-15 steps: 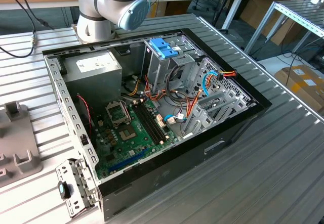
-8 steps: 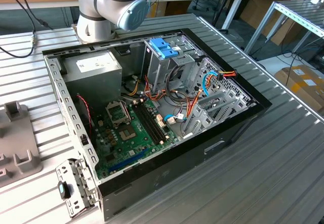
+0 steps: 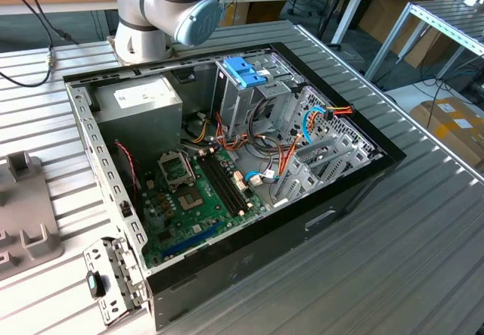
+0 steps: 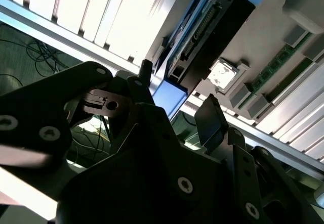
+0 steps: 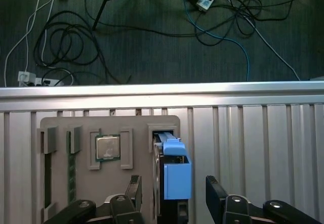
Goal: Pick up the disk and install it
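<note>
Step in hand: pick-up, approach stage. Nothing installed yet.

- The disk [image 5: 177, 177] stands on edge in a slot of the grey holder tray [image 5: 61, 128], blue carrier end up, just beside the tray's CPU chip [image 5: 108, 147]. Memory sticks [image 5: 46, 181] sit in slots on the chip's far side.
- The end effector [image 5: 173, 183] hangs over the tray with its jaws wide apart, one finger on each side of the disk. The first wrist view shows a gap on both sides, so it has hold of nothing.
- The tray rests on the ribbed metal desk [image 3: 393, 259], well apart from the open computer case [image 3: 91, 138].

Judgement: a firm hold calls for the fingers to sit low enough to meet the flat sides of the carrier squarely, and for the lift to run straight out of the slot so the disk does not bind.

Hard to make out:
- The disk's lower part is cut off behind the end effector body, so its depth in the slot cannot be told.
- How far the fingers reach down alongside the disk is unclear in both wrist views.
- Which bay of the drive cage [image 3: 246, 100] is meant for the disk cannot be told.
</note>
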{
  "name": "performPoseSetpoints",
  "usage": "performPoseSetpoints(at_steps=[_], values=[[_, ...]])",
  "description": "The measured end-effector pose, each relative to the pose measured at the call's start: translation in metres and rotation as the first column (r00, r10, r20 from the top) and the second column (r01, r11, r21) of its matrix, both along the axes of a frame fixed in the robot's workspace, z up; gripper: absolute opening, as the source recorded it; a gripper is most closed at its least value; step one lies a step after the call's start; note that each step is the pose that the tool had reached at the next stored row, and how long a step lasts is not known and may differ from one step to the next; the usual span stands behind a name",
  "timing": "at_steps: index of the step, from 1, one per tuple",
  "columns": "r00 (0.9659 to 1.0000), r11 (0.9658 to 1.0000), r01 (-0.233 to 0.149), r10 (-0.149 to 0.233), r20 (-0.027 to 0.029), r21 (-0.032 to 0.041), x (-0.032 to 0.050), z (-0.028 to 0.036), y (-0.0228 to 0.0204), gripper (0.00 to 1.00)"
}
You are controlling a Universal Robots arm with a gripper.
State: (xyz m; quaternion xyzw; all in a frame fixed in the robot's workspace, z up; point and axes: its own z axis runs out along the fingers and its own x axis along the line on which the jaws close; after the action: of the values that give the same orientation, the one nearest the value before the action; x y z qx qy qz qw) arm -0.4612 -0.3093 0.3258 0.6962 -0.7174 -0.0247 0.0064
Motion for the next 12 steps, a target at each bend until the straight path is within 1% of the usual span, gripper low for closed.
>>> performPoseSetpoints(at_steps=[6, 12], values=[[1.0000, 1.0000, 0.000, 0.000, -0.0002, -0.0001, -0.0033, -0.0030, 0.0006, 0.62], [1.0000, 1.0000, 0.000, 0.000, -0.0001, 0.0000, -0.0051, -0.0084, 0.0008, 0.62]])
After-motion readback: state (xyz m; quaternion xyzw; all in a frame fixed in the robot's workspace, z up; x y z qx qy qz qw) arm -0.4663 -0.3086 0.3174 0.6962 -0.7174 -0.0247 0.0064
